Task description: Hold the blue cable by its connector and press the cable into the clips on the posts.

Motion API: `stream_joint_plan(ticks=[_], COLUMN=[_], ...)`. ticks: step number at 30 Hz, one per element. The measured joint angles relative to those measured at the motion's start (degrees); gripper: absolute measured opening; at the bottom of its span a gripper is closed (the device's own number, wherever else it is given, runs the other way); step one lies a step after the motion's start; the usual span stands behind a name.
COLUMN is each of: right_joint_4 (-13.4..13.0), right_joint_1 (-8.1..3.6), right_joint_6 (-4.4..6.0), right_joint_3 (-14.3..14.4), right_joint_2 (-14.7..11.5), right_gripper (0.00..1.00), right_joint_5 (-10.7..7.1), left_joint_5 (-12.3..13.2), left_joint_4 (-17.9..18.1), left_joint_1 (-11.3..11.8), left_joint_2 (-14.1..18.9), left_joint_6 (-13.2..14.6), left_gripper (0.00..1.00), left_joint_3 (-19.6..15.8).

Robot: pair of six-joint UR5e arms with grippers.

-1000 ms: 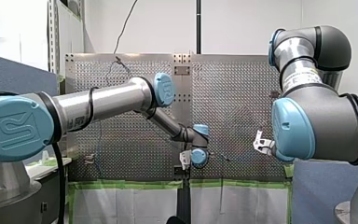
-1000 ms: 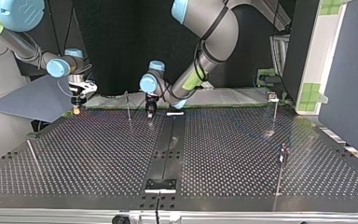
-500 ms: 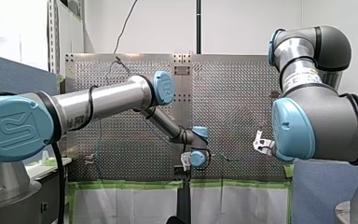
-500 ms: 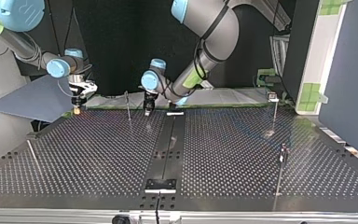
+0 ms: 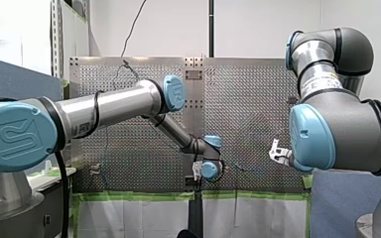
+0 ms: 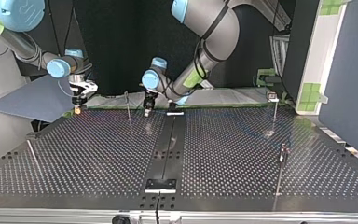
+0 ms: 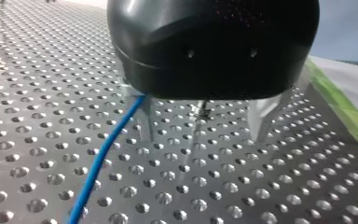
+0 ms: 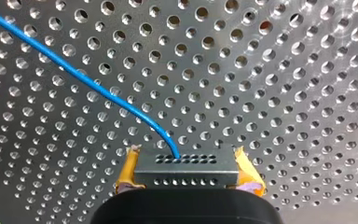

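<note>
Cable [image 8: 74, 77], blue and thin, shows plainly only in the wrist views. In the top view it is too faint to trace, and what sits on the tops of the posts [image 6: 128, 106] is too small to make out. Its grey connector [image 8: 186, 170] is pinched between the yellow pads [image 8: 128, 169] of my right gripper [image 8: 186, 154], over the perforated table [image 8: 284, 93] at the top view's far left. Low over the table's far middle hangs my left gripper [image 7: 203, 133], its metal fingers [image 7: 260, 119] spread, with a thin metal post between them. The cable emerges from under its black housing right beside one finger, and I cannot tell whether it touches. Behind it my left arm [image 5: 109, 106] reaches long, bent at the elbow. Green tape [image 5: 139, 196] edges the table, and a grey partition [image 6: 349, 70] stands beside it.
</note>
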Motion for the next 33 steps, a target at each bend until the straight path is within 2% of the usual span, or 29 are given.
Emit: stream_joint_plan(ticks=[4, 9, 16, 24, 28, 33], right_joint_4=[0.14, 0.35, 0.70, 1.05, 1.17, 1.29], right_joint_1=[0.03, 0.02, 0.02, 0.15, 0.28, 0.31], right_joint_6=[0.00, 0.00, 0.00, -0.05, -0.03, -0.07], right_joint_3=[0.00, 0.00, 0.00, 0.02, 0.01, 0.01], right_joint_2=[0.00, 0.00, 0.02, 0.02, 0.04, 0.04], right_gripper=[0.00, 0.00, 0.00, 0.00, 0.00, 0.00], right_joint_5=[0.00, 0.00, 0.00, 0.00, 0.00, 0.00], left_joint_5=[-1.48, -0.53, 2.80, 5.92, 6.22, 5.36], left_joint_4=[-1.92, -4.06, -2.35, -2.62, -2.04, -2.27], left_joint_1=[-0.28, -0.70, -1.61, -3.06, -3.83, -4.69], left_joint_2=[0.18, 1.99, 5.52, 9.81, 11.27, 11.73], left_joint_6=[1.48, 2.42, 2.85, 4.22, 4.69, 4.80], left_gripper=[1.00, 1.00, 1.00, 1.00, 1.00, 1.00], left_joint_3=[-0.36, -2.31, -5.85, -10.13, -11.99, -14.67])
